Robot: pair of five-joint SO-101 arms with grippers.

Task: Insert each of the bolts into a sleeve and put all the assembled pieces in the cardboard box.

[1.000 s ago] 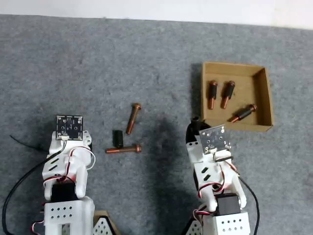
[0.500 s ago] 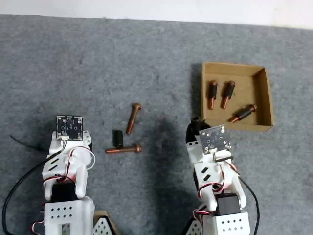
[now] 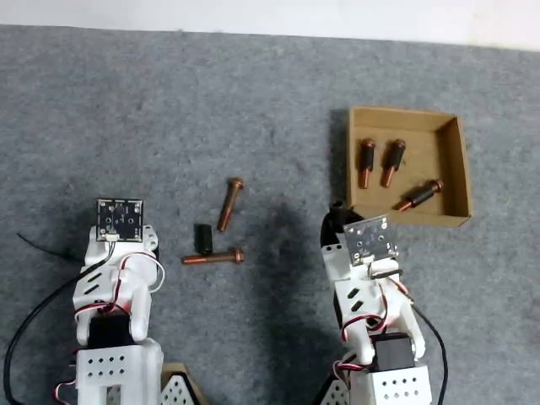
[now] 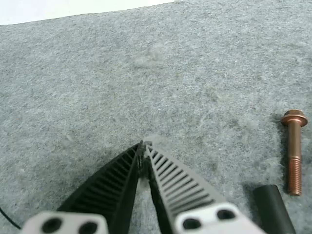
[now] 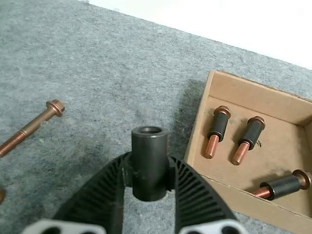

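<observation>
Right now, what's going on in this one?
The right gripper is shut on a black sleeve, held near the cardboard box, which already contains three assembled pieces. The left gripper is shut and empty. Two bolts and a loose sleeve lie on the mat beside it.

No readable text, label, number or sign on box, bolts, sleeves, arms or counter.

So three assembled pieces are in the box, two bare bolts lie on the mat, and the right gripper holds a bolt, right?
One slip: the right gripper is shut on a black sleeve, not a bolt, as the right wrist view shows. The rest stands.
</observation>
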